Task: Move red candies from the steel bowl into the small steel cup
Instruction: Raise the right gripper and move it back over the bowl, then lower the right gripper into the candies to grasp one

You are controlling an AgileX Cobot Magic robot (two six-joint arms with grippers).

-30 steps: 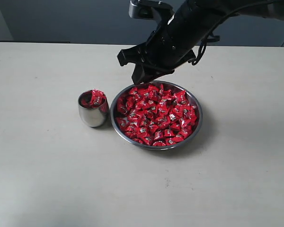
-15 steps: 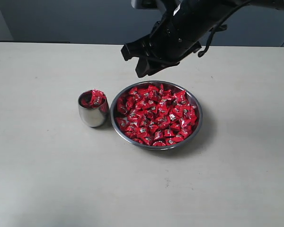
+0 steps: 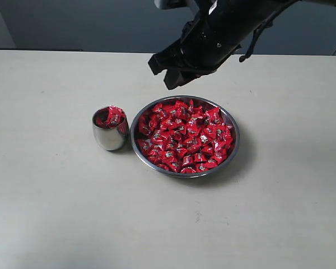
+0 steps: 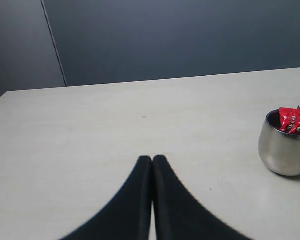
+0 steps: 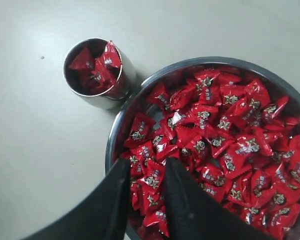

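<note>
The left gripper [image 4: 152,159] shows only in its own wrist view: its two black fingers are pressed flat together with nothing between them, high over the pale table [image 3: 56,213]. The small steel cup [image 4: 285,150] stands well off to one side of it.

In the exterior view the small steel cup [image 3: 108,139] stands upright left of centre. A few red candies [image 3: 113,116] are heaped in it, and one pokes above the rim. Just to its right, close beside it, sits the steel bowl [image 3: 231,121]. The bowl is packed with red candies [image 3: 185,137] that cover its whole floor.

The right gripper [image 3: 169,78] hangs in the air above the bowl's far left rim, on a black arm that comes in from the upper right. In the right wrist view its fingers [image 5: 121,175] stand a narrow gap apart over the bowl's edge. Red wrappers show in that gap. I cannot tell whether one is pinched there or whether all of them lie in the bowl below.
</note>
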